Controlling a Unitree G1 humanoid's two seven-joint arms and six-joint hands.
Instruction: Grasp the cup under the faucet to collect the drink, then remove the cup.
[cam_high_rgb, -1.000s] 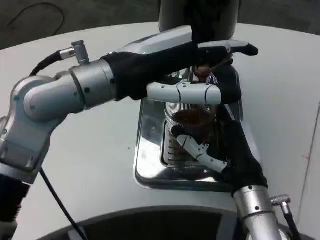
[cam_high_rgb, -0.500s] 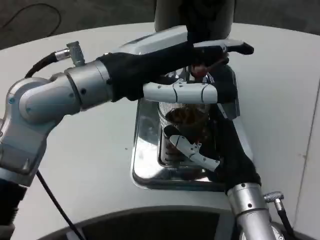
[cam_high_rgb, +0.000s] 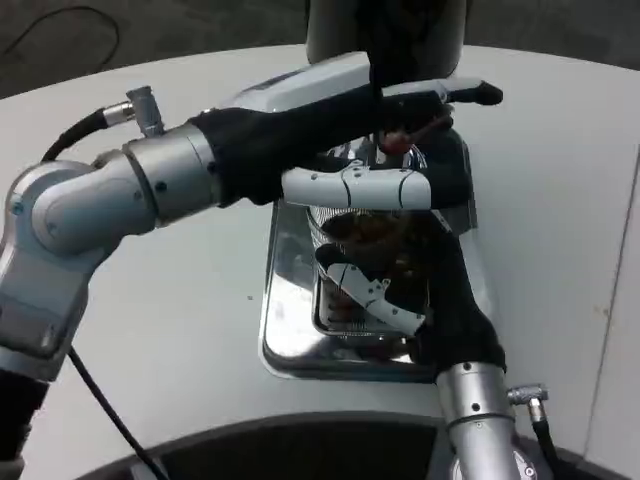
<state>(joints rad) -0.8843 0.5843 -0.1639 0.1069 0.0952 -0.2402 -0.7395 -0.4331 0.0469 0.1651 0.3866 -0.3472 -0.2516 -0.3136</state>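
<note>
A clear ribbed cup (cam_high_rgb: 362, 238) holding brown drink is held above the steel drip tray (cam_high_rgb: 288, 318), right beneath the red-tipped faucet (cam_high_rgb: 398, 141). My right hand (cam_high_rgb: 440, 285) comes in from below and grips the cup's right side, its white fingers wrapped across the front. My left hand (cam_high_rgb: 375, 125) reaches in from the left. Its fingers lie over the faucet lever and its thumb lies across just above the cup's rim, hiding part of the rim.
The dark dispenser body (cam_high_rgb: 385, 30) rises behind the tray at the top. White table (cam_high_rgb: 180, 330) lies to the left and right of the tray. My left forearm (cam_high_rgb: 120, 190) crosses the left half of the table.
The whole picture has shifted slightly left, so the camera moved. Both hands keep their holds. The cup stays under the faucet above the tray.
</note>
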